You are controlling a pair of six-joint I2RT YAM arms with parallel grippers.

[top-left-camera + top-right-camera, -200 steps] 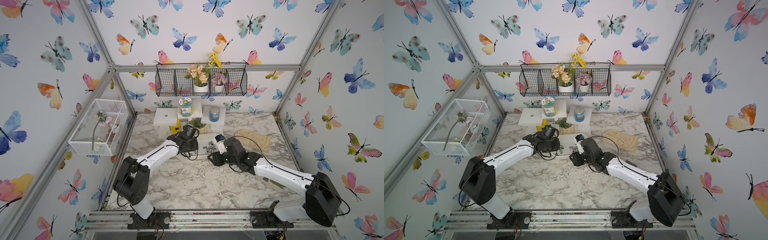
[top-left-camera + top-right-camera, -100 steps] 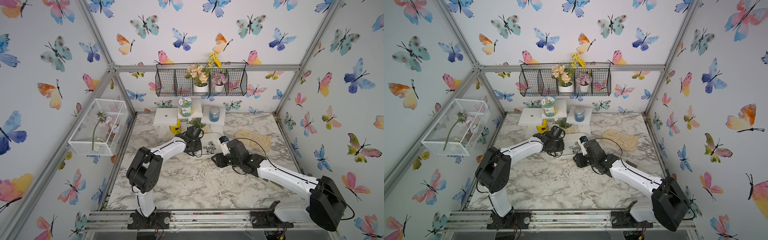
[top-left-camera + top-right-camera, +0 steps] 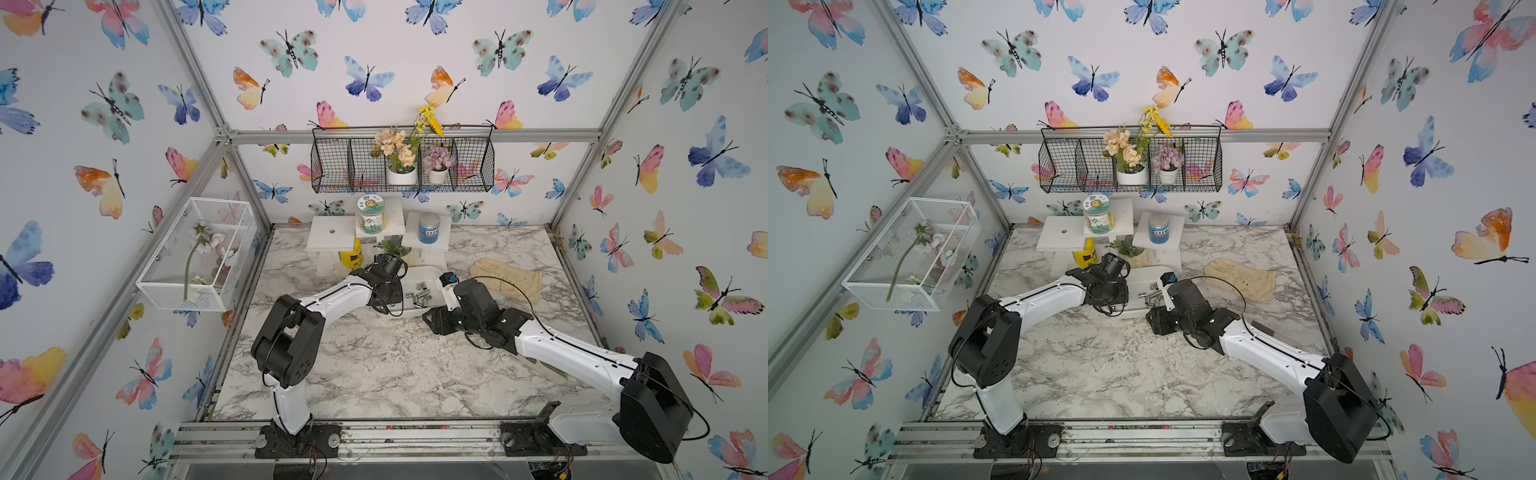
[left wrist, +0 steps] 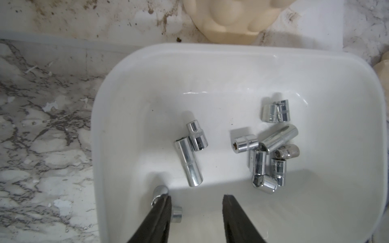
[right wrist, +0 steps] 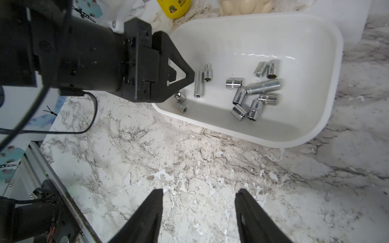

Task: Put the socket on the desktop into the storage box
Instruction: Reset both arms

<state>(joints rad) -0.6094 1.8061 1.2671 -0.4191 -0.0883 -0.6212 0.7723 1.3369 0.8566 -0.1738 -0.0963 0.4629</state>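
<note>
The storage box is a glossy white tub on the marble desktop, and several chrome sockets lie in it. My left gripper hangs open over the tub's left end with nothing between its fingers. One small socket lies on the tub floor against the inner side of one finger. Another socket peeks out behind that fingertip. My right gripper is open above bare marble in front of the tub. The right wrist view shows the tub's wall.
A cream glove lies right of the tub. A yellow bottle, a cream pot and white stands with jars crowd the space behind it. A white mesh basket juts from the left wall.
My left gripper moved over the tub and went from shut to open, and a socket now lies beside its finger. My right gripper opened wider and drew back toward the front.
</note>
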